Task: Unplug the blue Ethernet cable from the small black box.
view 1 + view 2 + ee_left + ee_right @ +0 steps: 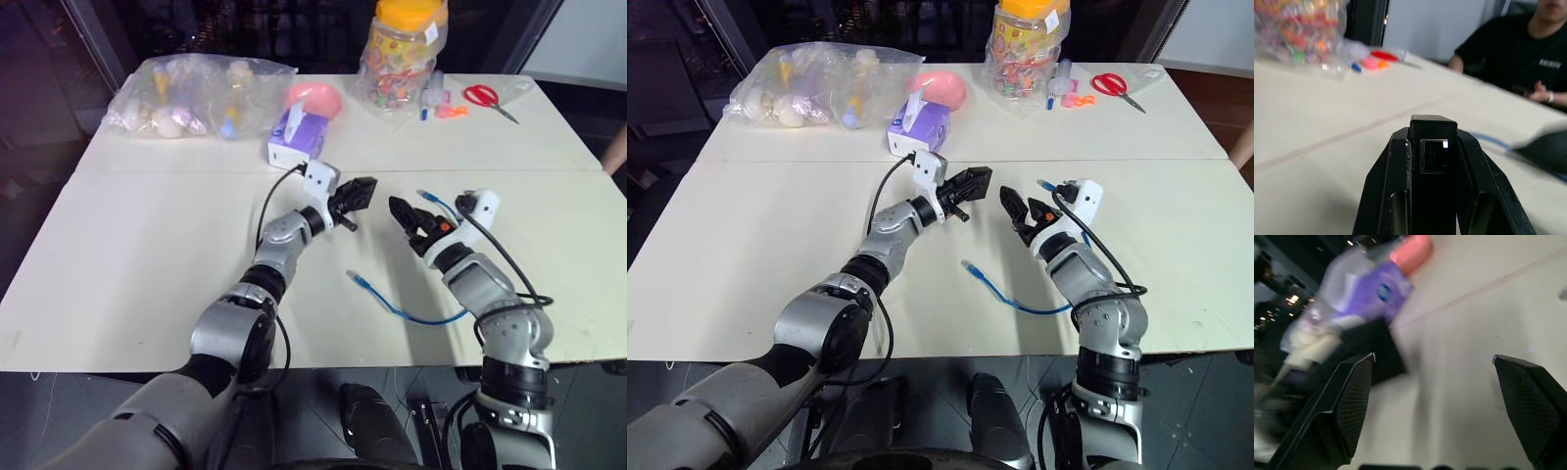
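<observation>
A cream table point(147, 255) spans the room, its far edge crowded with clutter: a clear bag of pale toys point(191, 96), a plastic-wrapped jar of coloured sweets with a yellow lid point(402, 49), a pink bowl point(315, 98), a purple tissue box point(297, 135) and red-handled scissors point(487, 98). A person in a black shirt point(1518, 49) sits beyond the far side of the table, seen from the left wrist. Over the middle of the table the robot's two arms face each other, tips close but apart. The left gripper point(355, 199) is clamped on the small black box point(1433, 147), which sits pinched between its two black fingers point(1388, 196) with its empty square port facing outward, raised above the tabletop. The right gripper point(404, 215) hovers opposite with its fingers point(1352, 401) spread wide and nothing between them. The blue Ethernet cable point(411, 315) lies loose on the table, unplugged from the box: one clear plug rests on the surface below and between the two grippers, the cord curving under the right arm, and its other end shows just past the right wrist.
</observation>
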`<move>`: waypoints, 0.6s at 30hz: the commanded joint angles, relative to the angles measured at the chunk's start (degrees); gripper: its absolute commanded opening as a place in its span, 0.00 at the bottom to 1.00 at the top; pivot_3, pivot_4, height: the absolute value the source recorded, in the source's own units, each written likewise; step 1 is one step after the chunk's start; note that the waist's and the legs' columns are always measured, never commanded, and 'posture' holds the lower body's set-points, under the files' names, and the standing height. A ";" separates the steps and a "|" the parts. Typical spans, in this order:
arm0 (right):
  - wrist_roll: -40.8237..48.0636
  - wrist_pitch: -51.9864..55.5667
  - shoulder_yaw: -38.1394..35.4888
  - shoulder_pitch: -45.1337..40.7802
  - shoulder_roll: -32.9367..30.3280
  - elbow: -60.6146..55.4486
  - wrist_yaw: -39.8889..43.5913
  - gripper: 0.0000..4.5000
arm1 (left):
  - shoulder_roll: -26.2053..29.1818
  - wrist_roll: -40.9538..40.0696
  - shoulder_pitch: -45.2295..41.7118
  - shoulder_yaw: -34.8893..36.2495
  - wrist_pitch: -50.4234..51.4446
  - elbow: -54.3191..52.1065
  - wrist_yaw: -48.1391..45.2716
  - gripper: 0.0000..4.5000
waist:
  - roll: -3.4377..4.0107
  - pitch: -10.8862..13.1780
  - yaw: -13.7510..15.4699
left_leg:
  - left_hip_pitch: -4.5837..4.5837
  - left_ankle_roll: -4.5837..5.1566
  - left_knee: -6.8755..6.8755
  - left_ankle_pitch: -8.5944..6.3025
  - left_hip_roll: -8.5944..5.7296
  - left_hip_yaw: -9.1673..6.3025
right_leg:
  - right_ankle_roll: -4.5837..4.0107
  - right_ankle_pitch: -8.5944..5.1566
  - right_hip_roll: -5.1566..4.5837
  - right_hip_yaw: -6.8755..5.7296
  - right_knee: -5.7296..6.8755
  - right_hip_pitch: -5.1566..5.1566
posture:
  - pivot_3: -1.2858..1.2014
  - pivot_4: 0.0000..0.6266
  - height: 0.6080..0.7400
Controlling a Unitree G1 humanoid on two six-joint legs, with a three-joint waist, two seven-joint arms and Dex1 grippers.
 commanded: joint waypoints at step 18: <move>3.35 2.82 -3.71 9.94 -13.34 -8.99 7.68 0.91 | 15.82 -6.90 12.41 -0.32 25.27 -36.58 -19.30 0.93 | 0.13 -0.08 -0.26 | 0.06 0.00 -0.04 0.00 0.03 -0.02 | -0.02 0.00 -0.01 0.02 0.08 0.03 | 0.52 0.24 0.99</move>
